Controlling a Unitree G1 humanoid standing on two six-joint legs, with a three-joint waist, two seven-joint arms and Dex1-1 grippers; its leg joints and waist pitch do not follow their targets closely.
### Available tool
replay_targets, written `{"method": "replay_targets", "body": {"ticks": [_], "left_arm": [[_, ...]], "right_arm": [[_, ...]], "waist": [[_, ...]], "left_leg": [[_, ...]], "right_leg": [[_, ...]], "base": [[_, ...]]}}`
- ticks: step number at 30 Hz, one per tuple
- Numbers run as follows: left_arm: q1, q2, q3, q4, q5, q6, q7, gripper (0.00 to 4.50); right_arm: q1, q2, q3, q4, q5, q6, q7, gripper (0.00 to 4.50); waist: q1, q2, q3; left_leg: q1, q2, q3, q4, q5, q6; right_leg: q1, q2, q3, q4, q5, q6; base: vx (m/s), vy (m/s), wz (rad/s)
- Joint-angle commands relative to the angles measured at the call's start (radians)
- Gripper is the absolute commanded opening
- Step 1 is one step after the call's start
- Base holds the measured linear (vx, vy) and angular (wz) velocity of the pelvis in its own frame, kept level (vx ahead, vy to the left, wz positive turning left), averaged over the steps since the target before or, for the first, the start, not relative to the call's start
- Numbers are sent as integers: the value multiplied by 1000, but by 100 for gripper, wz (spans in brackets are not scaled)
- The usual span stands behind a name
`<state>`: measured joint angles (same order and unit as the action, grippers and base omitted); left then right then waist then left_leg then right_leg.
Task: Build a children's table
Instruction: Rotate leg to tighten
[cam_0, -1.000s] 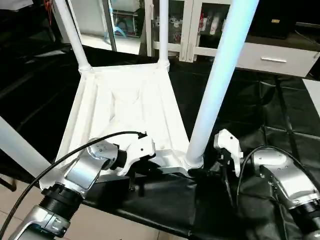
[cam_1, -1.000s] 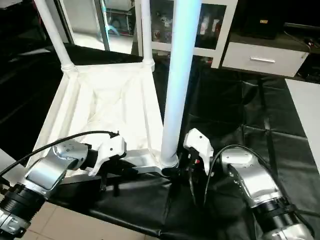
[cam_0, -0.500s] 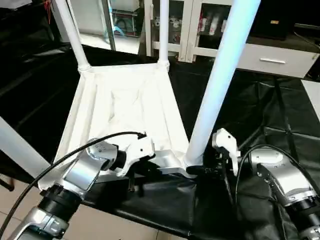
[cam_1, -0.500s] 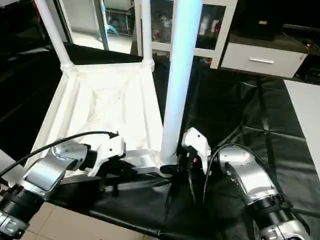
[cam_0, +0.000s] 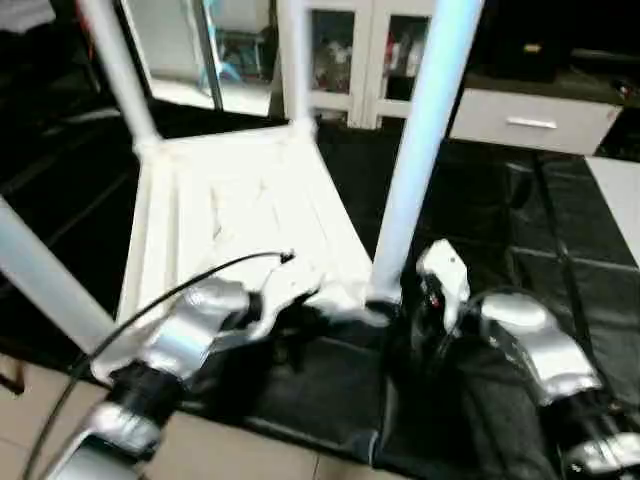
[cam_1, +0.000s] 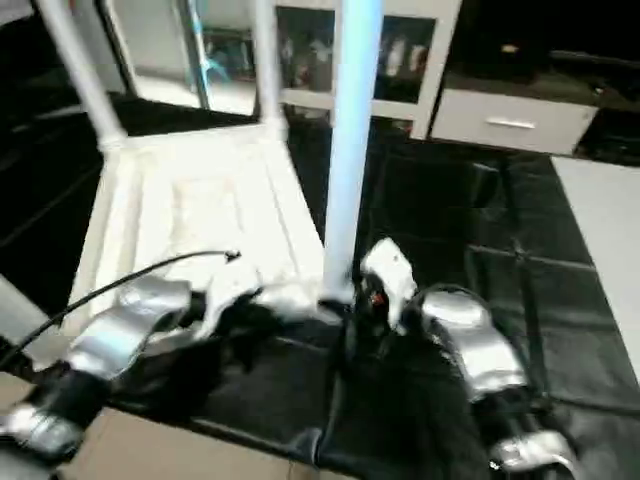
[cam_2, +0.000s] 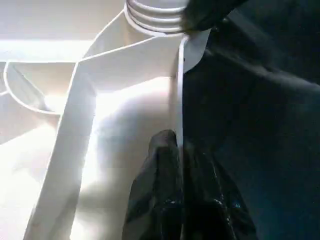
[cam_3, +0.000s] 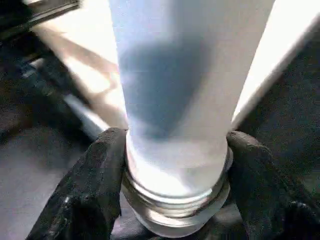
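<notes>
Tabletop (cam_0: 240, 200), white plastic, lies upside down on the black-draped worktop (cam_0: 520, 220), ribbed underside up, with 4 white tube legs rising from its corner sockets. The near-right leg (cam_0: 415, 150) stands tall just beside the right hand (cam_3: 175, 165); 2 more legs stand at the far corners, the far-left leg (cam_0: 115, 70) and the far-right leg (cam_0: 293, 60), well beyond both hands. A 4th leg (cam_0: 45, 285) slants up from the near-left corner, off to the outer side of the left arm.

The left hand (cam_2: 177, 150) sits at the near edge of the tabletop, its 2 black fingers (cam_2: 160, 170) pressed together with the thin upright rim (cam_2: 179, 100) of the tabletop pinched between them. In the left wrist view the rim runs straight from the fingertips toward the near-right corner socket (cam_2: 155, 15), whose ringed collar shows just beyond.

The right hand is at the foot of the near-right leg. Its 2 black fingers (cam_3: 85, 190) stand 1 on each side of the tube, right above the ribbed collar where the leg enters the socket, and both pads lie against the tube's sides, so the hand grips the leg at its base.

The 2 hands are near each other along the same near edge, the left 1 on the rim, the right 1 at the corner. Behind the worktop stand white cabinets (cam_0: 350, 60) with glass doors.
</notes>
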<state>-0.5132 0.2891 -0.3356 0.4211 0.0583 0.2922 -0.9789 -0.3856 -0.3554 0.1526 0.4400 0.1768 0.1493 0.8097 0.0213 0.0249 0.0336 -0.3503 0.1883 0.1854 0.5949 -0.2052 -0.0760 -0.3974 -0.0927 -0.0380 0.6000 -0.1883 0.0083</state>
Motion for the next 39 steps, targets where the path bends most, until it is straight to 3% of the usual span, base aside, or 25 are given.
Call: {"method": "replay_targets", "body": {"ticks": [1, 3, 7, 9, 11, 13, 15, 17, 20, 23, 25, 27, 28, 29, 31, 33, 34, 35, 39], "left_arm": [[-1, -54, 15, 71, -33, -26, 63, 0], [-33, -81, 23, 116, -23, -28, 114, 0], [-80, -117, 39, 179, 6, -32, 212, 0], [-132, -167, 81, 266, 31, -38, 366, 0], [-146, -184, 99, 286, 25, -40, 403, 0], [-162, -197, 110, 317, 29, -60, 444, 0], [-168, -199, 114, 330, 30, -69, 460, 0], [-171, -199, 117, 340, 28, -77, 464, 0], [-181, -200, 118, 363, 30, -96, 461, 0], [-182, -191, 114, 365, 36, -110, 436, 0], [-174, -180, 110, 353, 38, -108, 422, 0], [-172, -177, 109, 351, 38, -108, 418, 0], [-164, -171, 106, 340, 37, -106, 404, 0], [-146, -159, 100, 313, 31, -98, 370, 0], [-110, -137, 90, 262, 14, -81, 300, 0], [-72, -105, 66, 206, 3, -76, 216, 0], [-61, -95, 57, 189, 1, -76, 188, 0], [-34, -69, 39, 149, -9, -80, 127, 0], [57, 32, -19, -10, -80, -46, -107, 0]], "right_arm": [[-20, 32, -32, 8, -25, 2, -111, 269], [-19, 74, -50, 18, -36, 8, -209, 269], [-21, 146, -77, 53, -90, -5, -417, 269], [-32, 257, -131, 106, -109, -23, -670, 269], [-39, 298, -157, 134, -111, -35, -777, 268], [-46, 334, -163, 158, -135, -69, -859, 268], [-50, 351, -158, 157, -148, -89, -887, 268], [-53, 369, -152, 145, -155, -104, -900, 268], [-59, 386, -148, 141, -164, -126, -902, 268], [-55, 379, -134, 134, -158, -158, -865, 268], [-42, 368, -121, 109, -126, -176, -777, 268], [-39, 366, -119, 103, -118, -179, -753, 338], [-29, 358, -111, 87, -102, -181, -701, 338], [-8, 336, -102, 45, -61, -172, -597, 341], [21, 282, -83, -22, -6, -140, -439, 350], [41, 221, -71, -76, 31, -99, -322, 369], [44, 205, -69, -89, 38, -89, -297, 381], [49, 161, -63, -108, 45, -76, -240, 381], [59, 2, -32, -150, 52, -59, -29, 396]], "waist": [[-1, -26, -42], [1, -25, -43], [-2, -22, -47], [-8, -12, -46], [-7, -15, -53], [-6, -12, -53], [-4, -8, -57], [-2, -4, -60], [0, -5, -59], [5, -6, -53], [6, -6, -54], [7, -6, -54], [8, -4, -55], [8, -3, -55], [8, -7, -54], [-4, -4, -56], [-10, -5, -55], [-12, 0, -54], [-10, -1, -49]], "left_leg": [[0, 20, -10, -74, -272, 37], [-3, 21, -12, -76, -258, 37], [-8, 22, -14, -79, -237, 36], [-5, 19, -10, -78, -236, 23], [-7, 19, -13, -79, -208, 14], [-9, 20, -10, -76, -181, 35], [-10, 19, -9, -73, -166, 51], [-13, 18, -8, -68, -111, 79], [-13, 18, -6, -68, -125, 103], [-8, 20, -5, -74, -178, 85], [-9, 22, -6, -75, -187, 81], [-13, 22, -7, -75, -167, 85], [-13, 22, -7, -73, -158, 91], [-14, 22, -7, -73, -151, 96], [-26, 22, -10, -72, -148, 120], [-22, 25, -12, -72, -148, 134], [-25, 26, -11, -71, -149, 135], [-19, 28, -9, -71, -163, 133], [-14, 34, -8, -77, -200, 110]], "right_leg": [[32, -36, 25, -96, -445, -158], [32, -37, 24, -98, -455, -142], [34, -37, 23, -92, -409, -143], [24, -35, 27, -94, -377, -155], [34, -35, 26, -85, -317, -163], [35, -34, 26, -78, -220, -190], [38, -35, 25, -76, -188, -200], [46, -33, 25, -65, -77, -223], [46, -35, 24, -69, -91, -231], [41, -38, 25, -80, -208, -207], [42, -37, 25, -80, -214, -198], [44, -37, 25, -77, -186, -200], [45, -37, 25, -75, -170, -204], [45, -37, 25, -74, -158, -209], [59, -36, 23, -69, -122, -202], [57, -37, 21, -67, -105, -226], [55, -36, 22, -68, -109, -230], [48, -37, 23, -72, -134, -241], [45, -35, 25, -75, -186, -255]], "base": [[0, 0, 0], [0, 0, 0], [0, 0, 0], [0, 0, 0], [0, 0, 0], [0, 0, 0], [0, 0, 0], [0, 0, 0], [0, 0, 0], [0, 0, 0], [0, 0, 0], [0, 0, 0], [0, 0, 0], [0, 0, 0], [0, 0, 0], [0, 0, 0], [0, 0, 0], [0, 0, 0], [0, 0, 0]]}}
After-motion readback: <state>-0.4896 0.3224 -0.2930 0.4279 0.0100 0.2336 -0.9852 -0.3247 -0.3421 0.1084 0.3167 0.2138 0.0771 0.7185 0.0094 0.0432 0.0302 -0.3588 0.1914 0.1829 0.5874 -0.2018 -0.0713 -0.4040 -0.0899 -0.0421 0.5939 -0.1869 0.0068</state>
